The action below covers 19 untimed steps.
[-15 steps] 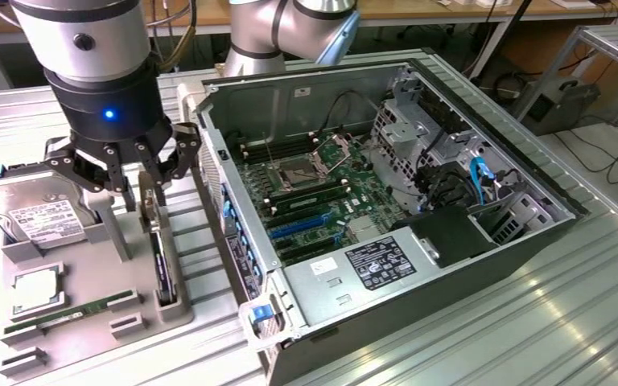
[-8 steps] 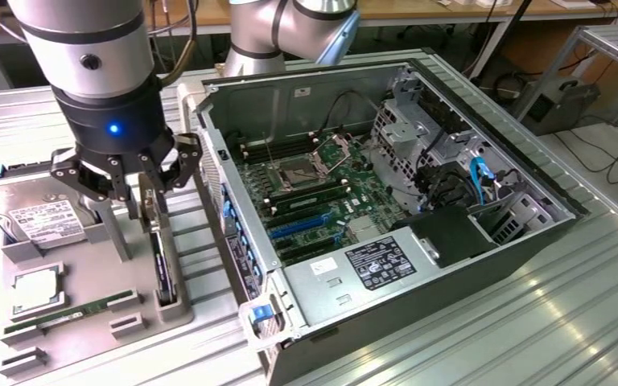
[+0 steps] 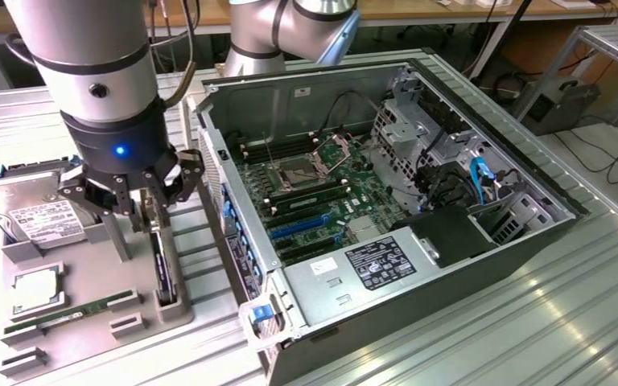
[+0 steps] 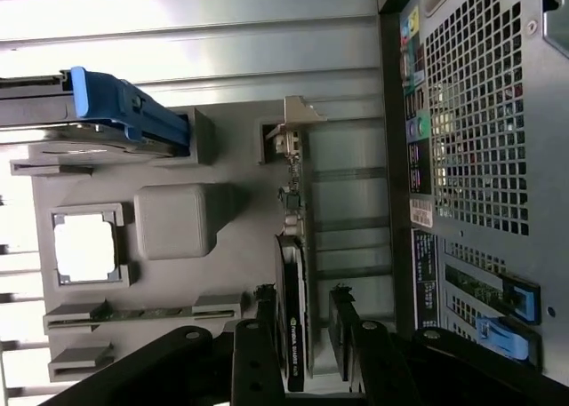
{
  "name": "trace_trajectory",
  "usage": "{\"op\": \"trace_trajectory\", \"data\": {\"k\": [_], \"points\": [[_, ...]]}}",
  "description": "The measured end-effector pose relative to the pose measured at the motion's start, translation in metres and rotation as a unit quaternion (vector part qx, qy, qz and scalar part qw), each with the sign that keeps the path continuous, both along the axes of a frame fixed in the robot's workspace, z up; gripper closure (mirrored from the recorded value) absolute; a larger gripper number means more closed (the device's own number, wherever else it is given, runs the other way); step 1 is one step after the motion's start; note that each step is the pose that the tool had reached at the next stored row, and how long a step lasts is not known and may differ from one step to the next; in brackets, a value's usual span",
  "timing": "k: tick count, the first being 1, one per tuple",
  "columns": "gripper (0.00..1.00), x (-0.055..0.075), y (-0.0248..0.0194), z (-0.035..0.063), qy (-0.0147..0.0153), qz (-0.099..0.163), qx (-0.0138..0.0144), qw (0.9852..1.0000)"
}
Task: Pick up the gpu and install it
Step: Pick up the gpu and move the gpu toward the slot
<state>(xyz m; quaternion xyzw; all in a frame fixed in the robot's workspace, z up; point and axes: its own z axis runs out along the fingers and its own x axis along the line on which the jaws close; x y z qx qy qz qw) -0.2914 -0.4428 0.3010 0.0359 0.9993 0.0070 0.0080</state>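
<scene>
Little is done so far: by my reading, both the pickup and the install remain. On the exterior view's left, a tray holds a drive. At its right edge the gpu stands on edge in its holder. The tool hangs over it, open, fingers either side, not gripping. Rightward, the case lies open, its blue slots bare.

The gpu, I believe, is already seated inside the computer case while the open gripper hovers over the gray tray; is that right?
Not quite: the wrist view shows the gpu standing on edge in the gray tray, outside the computer case, between the fingers of the open gripper, which does hover over that tray.
</scene>
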Motion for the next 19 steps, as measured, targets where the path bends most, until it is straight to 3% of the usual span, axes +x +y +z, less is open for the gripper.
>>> {"op": "trace_trajectory", "data": {"k": [4, 19], "points": [[0.62, 0.000, -0.0029, -0.0119, 0.0000, 0.000, 0.0000, 1.0000], [0.62, -0.001, -0.0014, -0.0470, 0.0000, 0.000, 0.0000, 1.0000]]}}
